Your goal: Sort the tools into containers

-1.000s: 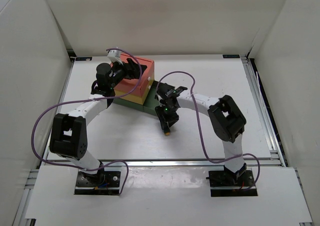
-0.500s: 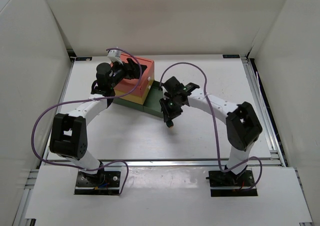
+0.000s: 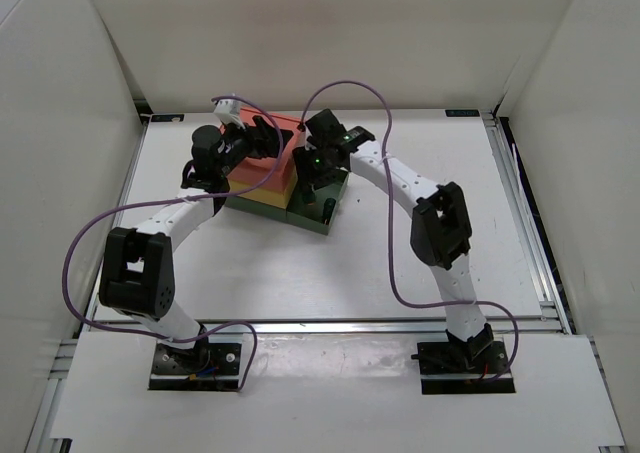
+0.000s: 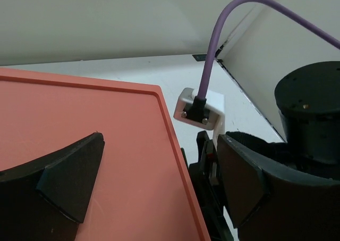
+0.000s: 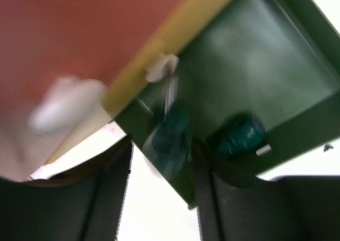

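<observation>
While hanging over the pulled-out green drawer (image 3: 312,223), flanking a blurred teal tool (image 5: 167,137) with the right gripper (image 5: 162,151), fingers standing apart; failing to show whether clamping it or merely bracketing it. Holding a second tool (image 5: 240,135), teal-handled, on the drawer floor just beside. Farther back, hovering at the red box (image 4: 79,118) with the left gripper (image 4: 159,161), fingers spreading wide, one over the lid, one past its edge.

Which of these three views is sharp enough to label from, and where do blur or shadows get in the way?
Top external: sharp and evenly lit, only soft shadows on the white table. Left wrist: the flat salmon-red box top is crisp, without glare. Right wrist: heavy motion blur smears the dark green drawer and a green-handled tool in it.
</observation>
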`<act>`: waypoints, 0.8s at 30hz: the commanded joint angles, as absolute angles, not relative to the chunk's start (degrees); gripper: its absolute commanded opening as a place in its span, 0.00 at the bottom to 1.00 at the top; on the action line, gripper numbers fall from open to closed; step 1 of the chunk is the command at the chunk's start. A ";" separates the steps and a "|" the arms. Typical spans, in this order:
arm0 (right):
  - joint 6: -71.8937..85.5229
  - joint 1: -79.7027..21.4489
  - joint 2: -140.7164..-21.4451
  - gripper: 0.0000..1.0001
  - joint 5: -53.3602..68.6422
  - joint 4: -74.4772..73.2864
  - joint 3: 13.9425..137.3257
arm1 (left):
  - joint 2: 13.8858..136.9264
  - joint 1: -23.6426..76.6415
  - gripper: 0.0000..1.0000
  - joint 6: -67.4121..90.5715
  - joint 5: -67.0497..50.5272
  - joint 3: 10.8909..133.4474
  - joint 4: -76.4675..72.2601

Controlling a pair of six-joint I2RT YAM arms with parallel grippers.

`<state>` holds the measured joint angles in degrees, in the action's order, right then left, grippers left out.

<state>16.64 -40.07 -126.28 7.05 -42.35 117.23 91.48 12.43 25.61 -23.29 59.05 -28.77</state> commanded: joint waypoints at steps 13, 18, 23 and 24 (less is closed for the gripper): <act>27.06 -30.25 -112.50 0.18 5.70 -38.32 97.22 | 97.30 11.95 0.99 29.62 -23.55 54.31 -10.20; 31.99 -28.13 -116.00 0.00 8.44 -39.90 95.63 | 97.56 11.95 0.99 29.53 -23.73 54.76 -9.93; 33.05 -27.42 -122.33 0.02 13.08 -42.88 100.88 | 97.73 11.95 0.99 29.62 -23.73 54.49 -10.28; 33.05 -27.42 -123.56 0.04 14.23 -42.89 101.94 | 97.73 11.95 0.99 29.62 -23.73 54.49 -10.28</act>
